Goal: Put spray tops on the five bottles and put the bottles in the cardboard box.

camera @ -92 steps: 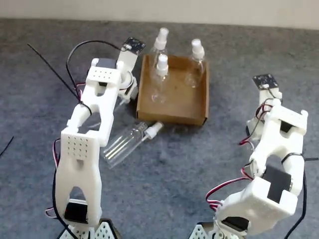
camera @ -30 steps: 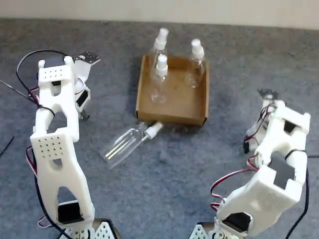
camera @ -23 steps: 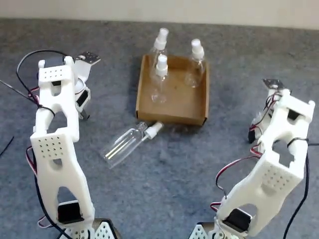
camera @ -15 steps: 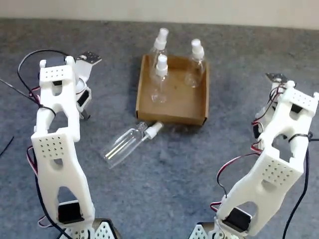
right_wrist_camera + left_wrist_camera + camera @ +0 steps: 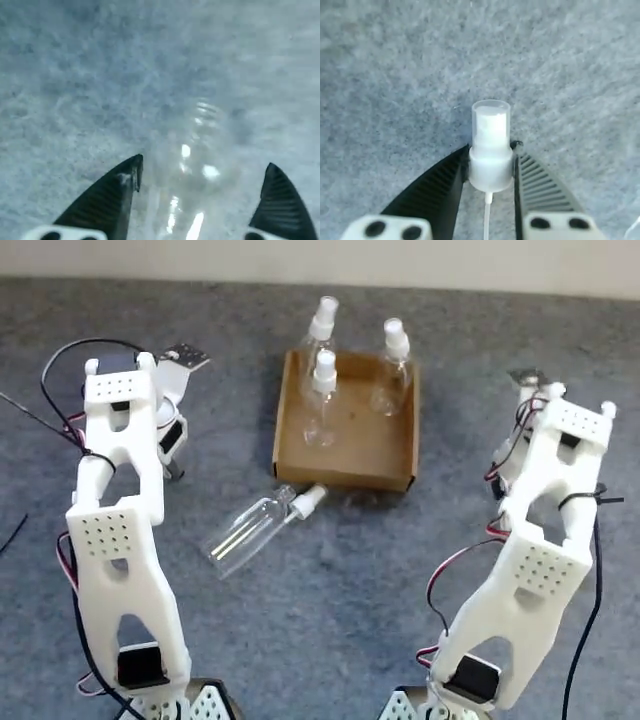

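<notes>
Left of the cardboard box [image 5: 345, 478], over the grey carpet [image 5: 340, 580], the left claw [image 5: 490, 162] is clenched on a white spray top [image 5: 491, 142]. Across from it, the right claw [image 5: 197, 200] is released, one finger on either side of a clear bottle [image 5: 200, 172]. Two capped bottles [image 5: 318, 405] stand in the box, a third bottle [image 5: 321, 325] stands at its far rim, and a fourth bottle [image 5: 255, 528] lies on the carpet just off its near corner.
</notes>
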